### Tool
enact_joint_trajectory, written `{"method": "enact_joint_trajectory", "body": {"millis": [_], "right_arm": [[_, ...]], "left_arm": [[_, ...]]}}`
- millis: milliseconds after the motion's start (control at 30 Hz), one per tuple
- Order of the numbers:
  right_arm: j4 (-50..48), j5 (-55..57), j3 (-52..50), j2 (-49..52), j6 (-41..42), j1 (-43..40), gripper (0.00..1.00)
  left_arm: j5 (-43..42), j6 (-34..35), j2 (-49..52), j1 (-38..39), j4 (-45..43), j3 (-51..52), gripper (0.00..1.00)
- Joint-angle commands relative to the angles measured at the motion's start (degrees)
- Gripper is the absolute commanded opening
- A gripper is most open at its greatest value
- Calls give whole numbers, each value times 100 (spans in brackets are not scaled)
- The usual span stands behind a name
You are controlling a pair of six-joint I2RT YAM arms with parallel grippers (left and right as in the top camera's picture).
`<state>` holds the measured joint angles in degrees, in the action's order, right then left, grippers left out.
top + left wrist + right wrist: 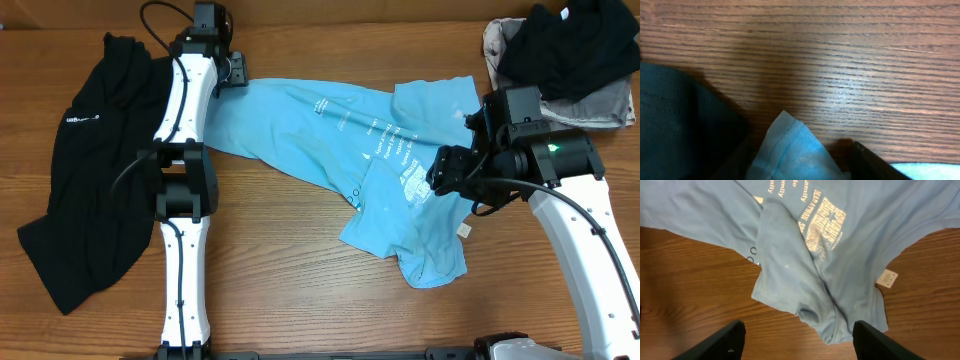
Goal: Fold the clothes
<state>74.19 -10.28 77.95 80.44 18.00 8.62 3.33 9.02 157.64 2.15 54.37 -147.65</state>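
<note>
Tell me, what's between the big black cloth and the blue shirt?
The robot's white left arm, between black cloth and blue shirt, seen in overhead view.

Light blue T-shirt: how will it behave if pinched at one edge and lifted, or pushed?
Probably floppy: the light blue T-shirt lies rumpled, one flap folded over, so it should drape from any pinch point. Likely light: the fabric looks thin and lies flat on the table. Pushed, it would probably bunch along its creases rather than slide whole.
</note>
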Motion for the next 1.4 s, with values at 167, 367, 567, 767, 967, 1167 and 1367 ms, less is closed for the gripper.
{"method": "enact_joint_trajectory", "body": {"millis": [167, 367, 567, 767, 967, 1167, 1367], "right_arm": [[-111, -28, 4, 7, -17, 0, 72], [-111, -28, 4, 7, -17, 0, 72], [-114, -28, 4, 7, -17, 0, 73], [-116, -28, 4, 7, -17, 0, 72], [-162, -28, 4, 7, -17, 0, 72], [-81, -101, 4, 7, -15, 0, 72], [282, -160, -9, 7, 328, 0, 72]], "left_arm": [[28, 44, 284, -28, -122, -22, 34], [26, 44, 271, -31, 4, -348, 19], [31, 44, 271, -31, 417, -968, 12], [33, 42, 271, -31, 957, -1541, 4], [74, 15, 271, -31, 1696, -2249, 4], [72, -173, 101, -31, 2962, -3239, 4], [118, -179, -566, -31, 3679, -3239, 4]]}}
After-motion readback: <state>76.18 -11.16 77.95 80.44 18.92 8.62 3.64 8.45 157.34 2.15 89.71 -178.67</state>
